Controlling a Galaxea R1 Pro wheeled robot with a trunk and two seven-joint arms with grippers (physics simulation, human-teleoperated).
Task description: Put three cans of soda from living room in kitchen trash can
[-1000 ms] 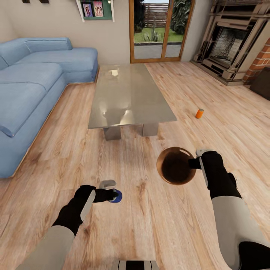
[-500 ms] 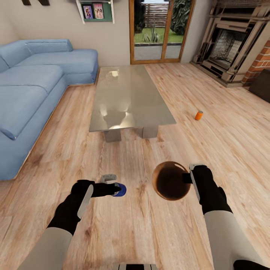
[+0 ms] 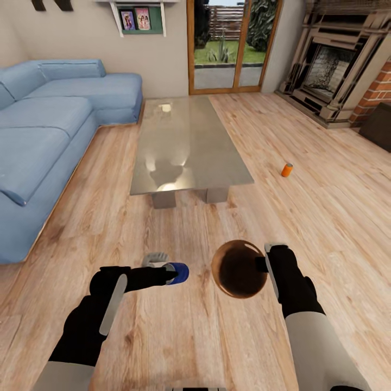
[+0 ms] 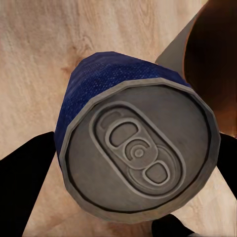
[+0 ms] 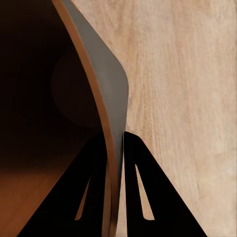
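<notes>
1. Left gripper (image 3: 176, 272) fingers clamp a blue soda can (image 3: 181, 272), poised beside the bin's mouth, likely for dropping in.
2. Right gripper (image 3: 264, 264) fingers pinch the copper trash can (image 3: 239, 269) rim, holding it above the floor.
3. An orange can (image 3: 287, 170) stands on the floor, beyond the glass tabletop's (image 3: 187, 145) right edge.

A: What can't you make out?

B: The left hand (image 3: 175, 273) fingers show on either side of the blue can (image 3: 180, 272), so the grip itself is clear, but the sofa (image 3: 49, 141) and the fireplace (image 3: 334, 70) run off the picture's edges.

A: And the bin?

B: The trash can (image 3: 239, 270) interior is too dark to read. The orange can (image 3: 287, 170) is too small for any detail.
</notes>
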